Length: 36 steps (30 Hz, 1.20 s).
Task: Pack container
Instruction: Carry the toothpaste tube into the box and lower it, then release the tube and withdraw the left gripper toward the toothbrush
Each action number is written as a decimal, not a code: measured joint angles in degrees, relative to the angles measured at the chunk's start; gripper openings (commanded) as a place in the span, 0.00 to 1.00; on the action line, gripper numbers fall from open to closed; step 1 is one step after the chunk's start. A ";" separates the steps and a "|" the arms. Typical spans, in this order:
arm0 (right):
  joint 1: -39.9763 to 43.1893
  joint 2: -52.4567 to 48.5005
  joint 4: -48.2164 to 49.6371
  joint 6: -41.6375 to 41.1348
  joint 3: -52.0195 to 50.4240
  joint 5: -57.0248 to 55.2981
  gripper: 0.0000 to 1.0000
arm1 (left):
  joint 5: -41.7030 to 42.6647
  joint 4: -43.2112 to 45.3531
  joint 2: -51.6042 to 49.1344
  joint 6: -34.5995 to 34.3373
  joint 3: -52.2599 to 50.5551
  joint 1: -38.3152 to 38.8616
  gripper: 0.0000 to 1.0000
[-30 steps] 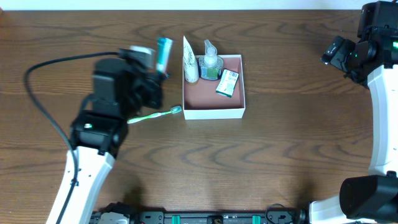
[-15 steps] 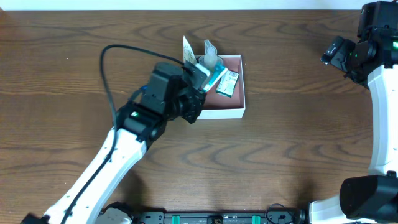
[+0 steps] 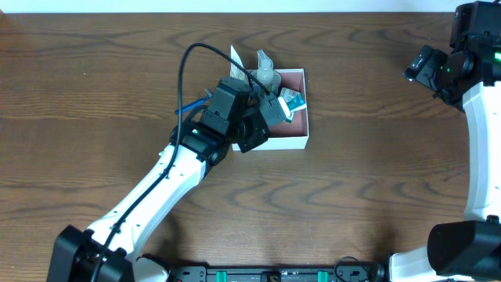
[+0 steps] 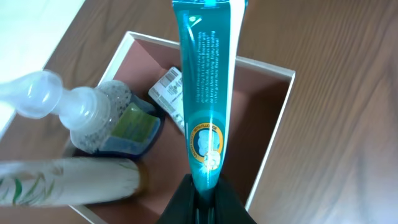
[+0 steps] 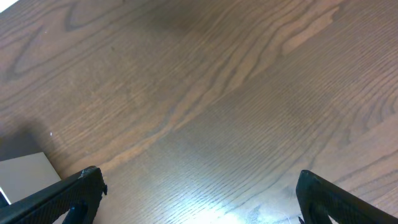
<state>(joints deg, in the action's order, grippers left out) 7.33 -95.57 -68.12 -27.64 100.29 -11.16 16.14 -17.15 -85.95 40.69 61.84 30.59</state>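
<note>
The container [image 3: 304, 138] is a square shallow box with white walls and a pinkish-brown floor, at the table's upper middle. My left gripper [image 3: 274, 110] is above it, shut on the end of a teal toothpaste tube [image 3: 292, 99]. In the left wrist view the tube [image 4: 205, 81] sticks out from the jaws [image 4: 205, 200] over the box floor [image 4: 249, 106]. Inside lie a clear pump bottle [image 4: 93, 118], a white tube [image 4: 68, 180] and a small green-and-white soap box [image 4: 168, 93]. My right gripper [image 3: 423, 67] is open and empty at the far right, over bare wood [image 5: 199, 199].
The left arm [image 3: 156, 196] reaches diagonally from the front left and covers the table just left of the box. A black cable [image 3: 188, 59] loops above it. A pale grey corner [image 5: 25, 171] shows at the lower left of the right wrist view.
My left gripper has carried the teal tube to the right, from the table left of the box to over the box. The right arm has not moved.
</note>
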 measured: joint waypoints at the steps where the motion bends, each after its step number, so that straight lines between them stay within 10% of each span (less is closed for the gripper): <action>1: 0.00 0.00 0.00 0.00 0.00 0.00 0.99 | -0.02 -0.04 -0.33 1.84 0.00 0.00 0.06; 15: 0.00 0.00 0.00 0.00 0.00 0.00 0.99 | -0.39 -0.68 -2.32 17.25 0.00 0.00 0.10; 27: 0.00 0.00 0.00 0.00 0.00 0.00 0.99 | -1.70 -0.39 -2.45 20.94 0.00 0.00 0.99; 36: 0.00 0.00 0.00 0.00 0.00 0.00 0.99 | -2.01 2.08 -1.03 17.92 -0.04 0.07 0.98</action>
<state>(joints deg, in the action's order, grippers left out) 7.33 -95.57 -68.12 -27.64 100.29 -11.16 14.13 -15.07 -86.98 58.61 61.80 30.65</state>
